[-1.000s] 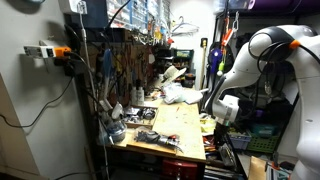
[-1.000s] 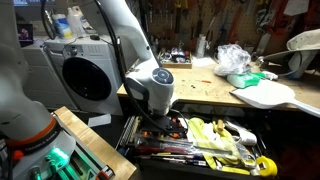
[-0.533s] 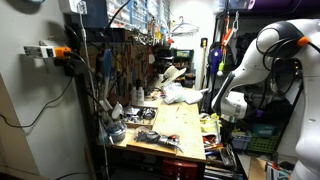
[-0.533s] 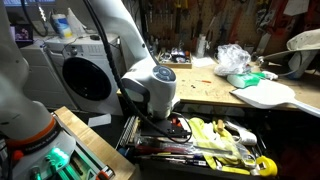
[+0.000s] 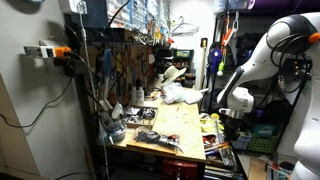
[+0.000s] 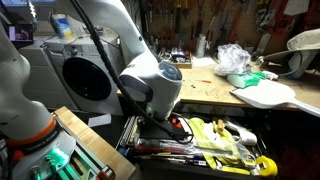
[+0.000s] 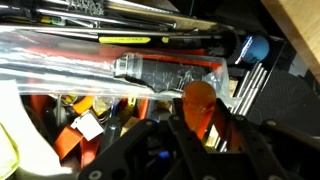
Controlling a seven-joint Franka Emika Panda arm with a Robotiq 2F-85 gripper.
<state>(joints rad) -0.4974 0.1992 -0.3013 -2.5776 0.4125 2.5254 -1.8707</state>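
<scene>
In the wrist view my gripper (image 7: 198, 122) is down in an open tool drawer. Its two black fingers are closed around a rounded translucent orange tool handle (image 7: 197, 104), which stands up between them. The rest of that tool is hidden under the fingers. A clear plastic bag (image 7: 100, 75) with red and black tools in it lies just beyond. In both exterior views the arm bends down over the drawer (image 6: 205, 152). The wrist body (image 6: 150, 90) hides the fingers in one exterior view; in an exterior view the gripper (image 5: 226, 113) shows at the bench's edge.
The drawer is crowded with hand tools, yellow items (image 6: 218, 133) and a blue-capped tool (image 7: 255, 47). The wooden workbench (image 6: 205, 82) above it carries a crumpled plastic bag (image 6: 235, 58). A white washing machine (image 6: 85, 70) and a wooden board (image 6: 92, 148) stand close by. A pegboard with tools (image 5: 125, 60) lines the wall.
The wrist has shifted a little up and sideways over the drawer; the elbow has swung outward. The fingers stay closed on the orange handle.
</scene>
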